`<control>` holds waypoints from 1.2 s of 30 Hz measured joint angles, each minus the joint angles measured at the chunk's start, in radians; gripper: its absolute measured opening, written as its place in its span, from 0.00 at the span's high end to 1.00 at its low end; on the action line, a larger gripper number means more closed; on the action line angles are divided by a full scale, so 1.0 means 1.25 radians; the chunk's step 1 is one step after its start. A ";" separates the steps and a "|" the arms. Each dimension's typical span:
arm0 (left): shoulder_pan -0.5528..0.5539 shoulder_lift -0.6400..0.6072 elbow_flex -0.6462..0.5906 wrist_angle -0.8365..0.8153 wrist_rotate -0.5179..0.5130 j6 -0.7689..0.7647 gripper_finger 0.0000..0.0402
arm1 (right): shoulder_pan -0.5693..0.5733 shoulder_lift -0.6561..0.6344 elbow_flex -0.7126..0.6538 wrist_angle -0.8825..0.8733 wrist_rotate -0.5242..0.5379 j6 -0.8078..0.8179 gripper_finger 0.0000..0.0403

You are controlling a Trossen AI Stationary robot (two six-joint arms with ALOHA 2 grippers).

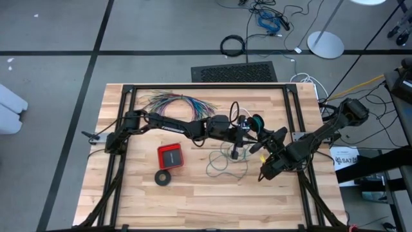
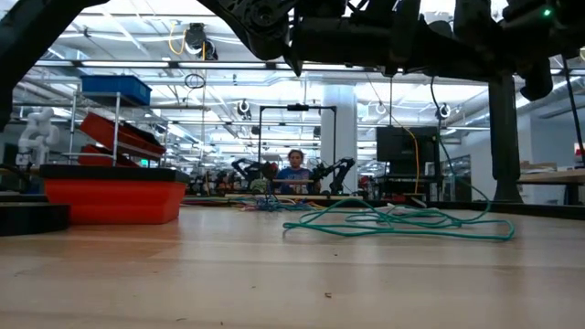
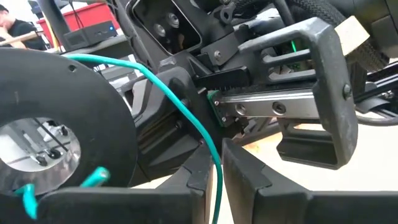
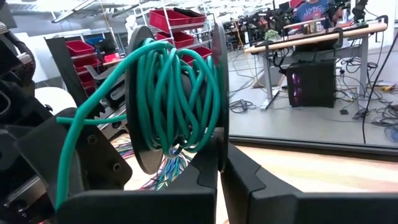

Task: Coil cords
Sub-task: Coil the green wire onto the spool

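We see the teal-green wire [image 4: 171, 87] partly wound on a black spool [image 4: 214, 68] held up above the middle of the table [image 1: 129, 193]. The rest of the wire lies in a loose tangle [image 1: 222, 164] on the wood just below the spool, and in the low view it sprawls across the tabletop [image 2: 411, 222]. A strand runs up from the tangle through the left hand [image 3: 214, 180], whose fingers are pinched nearly together around the wire. The right hand [image 4: 221, 180] is closed on the rim of the spool, holding it upright by its flange. From above, both hands meet at the centre of the table, the left hand [image 1: 239, 132] just left of the spool [image 1: 256, 120]. A thin white cord [image 1: 233, 106] loops near the far side of the left hand. To the left lie a red box [image 1: 170, 155] and, nearer, a black ring [image 1: 163, 177]. A fan of many-coloured wires [image 1: 174, 101] spreads along the far edge.
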 joint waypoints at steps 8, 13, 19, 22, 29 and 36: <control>0.002 0.007 0.001 0.000 0.001 0.000 0.90 | 0.001 -0.030 -0.001 0.014 -0.013 -0.026 1.00; 0.002 0.026 0.000 -0.025 -0.047 -0.010 0.90 | 0.006 -0.060 0.004 0.037 0.006 -0.035 1.00; -0.001 0.022 0.002 0.007 -0.101 -0.033 0.90 | 0.011 -0.097 0.003 0.034 0.018 -0.064 1.00; 0.001 0.024 0.000 -0.019 -0.105 -0.019 0.90 | 0.014 -0.116 0.003 0.036 0.016 -0.089 1.00; 0.038 0.024 0.000 -0.077 -0.072 0.036 0.90 | 0.066 -0.179 0.004 0.052 -0.006 -0.192 1.00; 0.069 0.024 0.000 -0.098 0.030 0.037 0.90 | 0.113 -0.234 0.045 0.057 -0.006 -0.341 1.00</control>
